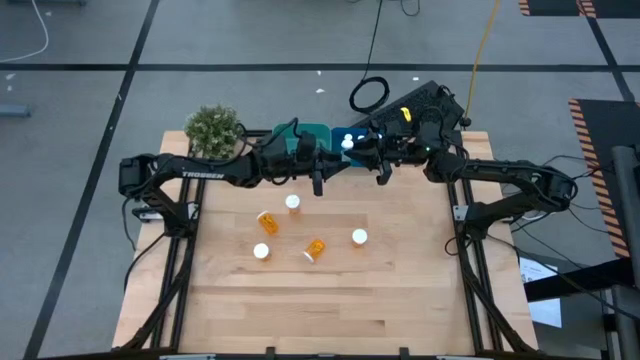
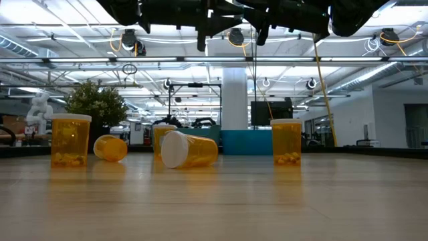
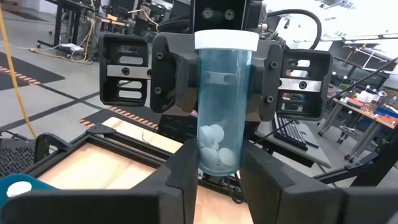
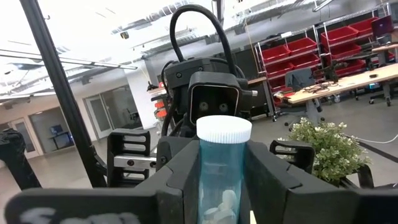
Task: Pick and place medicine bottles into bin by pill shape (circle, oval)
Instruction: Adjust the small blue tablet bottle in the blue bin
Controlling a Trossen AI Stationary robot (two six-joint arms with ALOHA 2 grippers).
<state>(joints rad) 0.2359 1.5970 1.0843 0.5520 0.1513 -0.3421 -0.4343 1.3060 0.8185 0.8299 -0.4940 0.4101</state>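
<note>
Bottle (image 3: pixel 221 112) upright between my grippers near the table's (image 1: pixel 330 300) far edge; both jaws pinch it.

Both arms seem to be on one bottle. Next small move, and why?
Probably open one gripper before either arm moves: the left gripper and right gripper both appear shut on the same bottle, so pulling apart would fight.

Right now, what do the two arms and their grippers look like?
Both arms are dark, jointed and glossy. The left arm carries white lettering along one link. Each gripper, left and right, has two broad flat black fingers. Black cables loop at the wrists.
</note>
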